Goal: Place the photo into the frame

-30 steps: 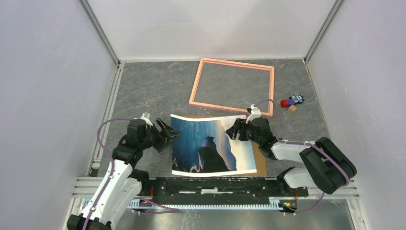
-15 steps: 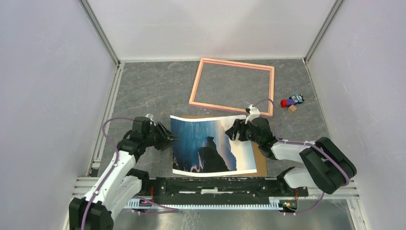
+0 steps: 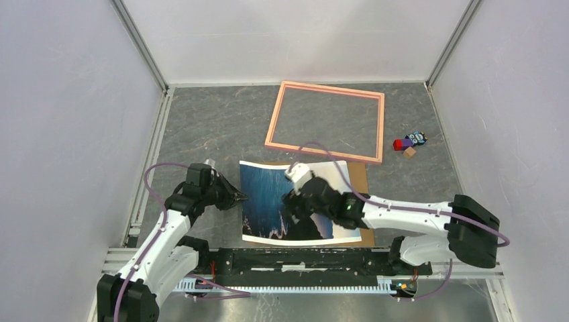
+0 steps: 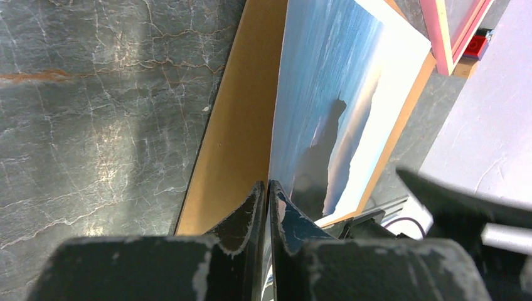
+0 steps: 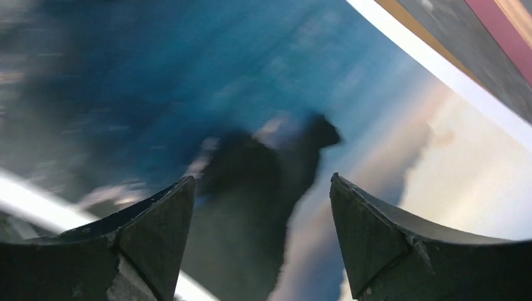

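Observation:
The photo (image 3: 265, 191), blue sea and dark cliffs with a white border, lies near the front on a brown backing board (image 3: 360, 176). My left gripper (image 3: 240, 197) is shut on the photo's left edge; in the left wrist view the jaws (image 4: 268, 185) pinch that edge, lifting it off the board (image 4: 241, 125). Hovering over the photo's middle, my right gripper (image 3: 293, 203) is open, and the right wrist view shows only the photo (image 5: 251, 75) between its fingertips (image 5: 261, 182). The pink frame (image 3: 272, 127) lies flat further back, apart from the photo.
Small coloured blocks (image 3: 409, 143) sit to the right of the frame. White walls close in the grey table on three sides. A metal rail (image 3: 295, 258) runs along the near edge, just below the photo.
My left gripper has shut on the photo's left edge. My right arm has swung left, from the photo's far right corner to above its middle, staying open.

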Available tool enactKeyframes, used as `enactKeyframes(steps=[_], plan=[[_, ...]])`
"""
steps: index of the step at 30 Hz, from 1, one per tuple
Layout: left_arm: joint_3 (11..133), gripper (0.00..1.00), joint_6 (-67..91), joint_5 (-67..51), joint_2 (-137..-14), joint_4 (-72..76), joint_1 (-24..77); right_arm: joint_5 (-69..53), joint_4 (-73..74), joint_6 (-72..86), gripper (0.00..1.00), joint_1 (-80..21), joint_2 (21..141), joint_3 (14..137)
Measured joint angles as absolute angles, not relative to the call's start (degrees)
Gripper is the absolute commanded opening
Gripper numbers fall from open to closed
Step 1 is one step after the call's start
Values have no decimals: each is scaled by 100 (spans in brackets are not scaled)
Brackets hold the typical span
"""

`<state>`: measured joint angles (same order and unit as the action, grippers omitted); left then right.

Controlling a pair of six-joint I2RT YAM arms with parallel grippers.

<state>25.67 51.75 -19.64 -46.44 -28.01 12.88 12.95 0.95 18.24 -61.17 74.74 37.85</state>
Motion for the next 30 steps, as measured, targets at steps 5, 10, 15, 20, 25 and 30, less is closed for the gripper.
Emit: enactKeyframes(steps=[5, 10, 15, 20, 25, 30], plan=[[2567, 12, 5175, -1970, -4491, -2825, 1288, 2145, 685, 1645, 87, -7988, 7752, 4995], [2637, 12, 5175, -1964, -4274, -2912, 1288, 3085, 1116, 1514, 88, -9150, 8971, 6364], [2740, 11, 5175, -1964, -4224, -2974, 1288, 4007, 1796, 1525, 88, -9677, 10071, 7426], [2749, 11, 5175, -1964, -4219, -3013, 1288, 5159, 2762, 1938, 84, -9887, 10934, 8374], [2749, 11, 5175, -1966, -4202, -3030, 1288, 5865, 3253, 2233, 78, -9887, 11295, 8545], [2801, 11, 5175, -1968, -4178, -3083, 1288, 6239, 3498, 2405, 56, -9872, 11472, 8562]])
